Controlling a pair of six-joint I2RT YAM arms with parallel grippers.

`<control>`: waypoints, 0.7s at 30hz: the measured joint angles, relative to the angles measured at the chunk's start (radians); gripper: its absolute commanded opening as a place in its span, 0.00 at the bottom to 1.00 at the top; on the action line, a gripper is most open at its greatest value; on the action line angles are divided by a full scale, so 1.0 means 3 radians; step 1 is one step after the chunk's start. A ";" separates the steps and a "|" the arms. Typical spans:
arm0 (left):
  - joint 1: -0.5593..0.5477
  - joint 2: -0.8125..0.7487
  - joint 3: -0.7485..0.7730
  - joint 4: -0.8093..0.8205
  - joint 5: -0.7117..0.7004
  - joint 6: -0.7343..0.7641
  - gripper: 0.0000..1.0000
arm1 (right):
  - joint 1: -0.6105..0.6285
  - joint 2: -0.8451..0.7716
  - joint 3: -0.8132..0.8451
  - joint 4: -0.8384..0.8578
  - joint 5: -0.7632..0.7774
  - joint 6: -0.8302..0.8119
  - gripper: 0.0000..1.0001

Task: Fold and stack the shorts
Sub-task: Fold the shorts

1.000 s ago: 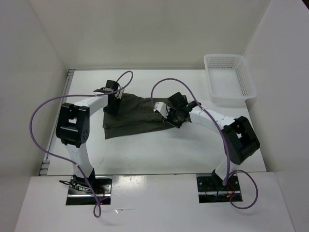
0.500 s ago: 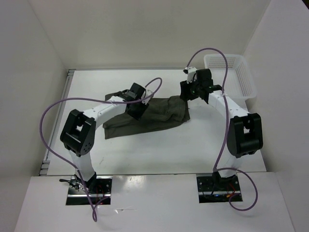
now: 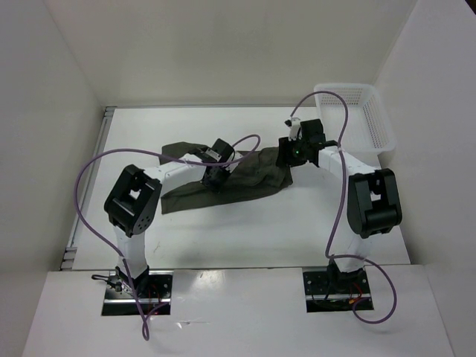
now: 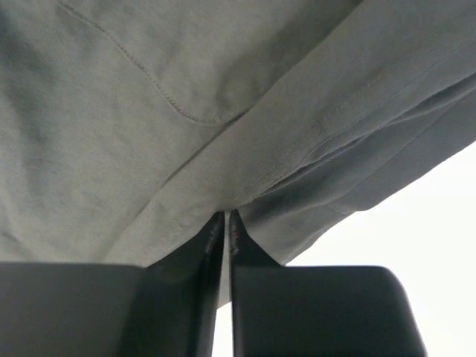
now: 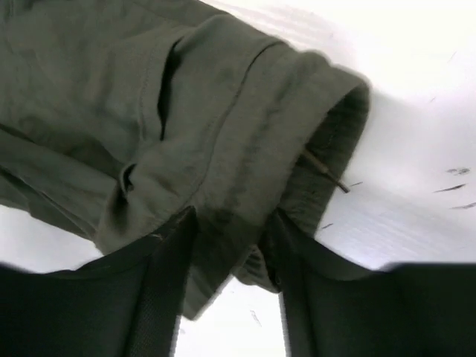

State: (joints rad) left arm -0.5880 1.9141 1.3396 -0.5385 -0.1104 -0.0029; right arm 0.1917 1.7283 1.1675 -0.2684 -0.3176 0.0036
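Observation:
The dark olive shorts (image 3: 253, 178) lie wrinkled across the middle of the table, one end bunched at the right. My left gripper (image 3: 216, 177) sits low over their middle. In the left wrist view its fingers stand almost together, the tips (image 4: 225, 216) pinching a fold of the shorts (image 4: 149, 111) by a seam. My right gripper (image 3: 286, 158) is at the right end of the cloth. Its jaws (image 5: 229, 219) stand apart, with the thick rolled waistband of the shorts (image 5: 111, 89) lying loose between the fingers.
A white mesh basket (image 3: 383, 119) stands at the back right corner, just behind the right arm. Purple cables loop above both arms. White walls close in the table on the left, back and right. Bare table (image 3: 245, 230) shows in front of the shorts.
The right gripper moved toward the back at the right end of the shorts and opened. The left gripper came from the left end to the middle and closed down on the cloth.

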 measured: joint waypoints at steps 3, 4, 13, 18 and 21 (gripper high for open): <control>0.0000 -0.0001 -0.0005 0.0003 -0.0057 -0.0003 0.02 | 0.0000 0.0055 -0.0020 0.0020 -0.0017 0.0031 0.16; -0.0001 -0.0001 -0.0005 0.0004 -0.0079 -0.0001 0.01 | 0.0000 0.0075 -0.0020 0.0038 -0.0019 0.0043 0.10; -0.0001 -0.0280 0.0187 -0.0338 -0.0163 0.0000 0.00 | 0.0000 0.0113 0.0018 0.0060 -0.0031 -0.0058 0.00; -0.0009 -0.0584 0.0268 -0.0427 -0.0106 -0.0001 0.11 | 0.0000 0.0080 -0.0004 0.0048 -0.0042 -0.0131 0.15; -0.0033 -0.0660 0.0045 -0.0394 -0.0140 0.0009 0.30 | 0.0000 0.0032 -0.0047 0.0041 -0.0038 -0.0191 0.44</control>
State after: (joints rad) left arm -0.5980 1.7161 1.3529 -0.6567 -0.1524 -0.0002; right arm 0.1917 1.7378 1.1534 -0.2562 -0.3290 -0.0536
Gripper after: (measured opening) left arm 0.203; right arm 0.354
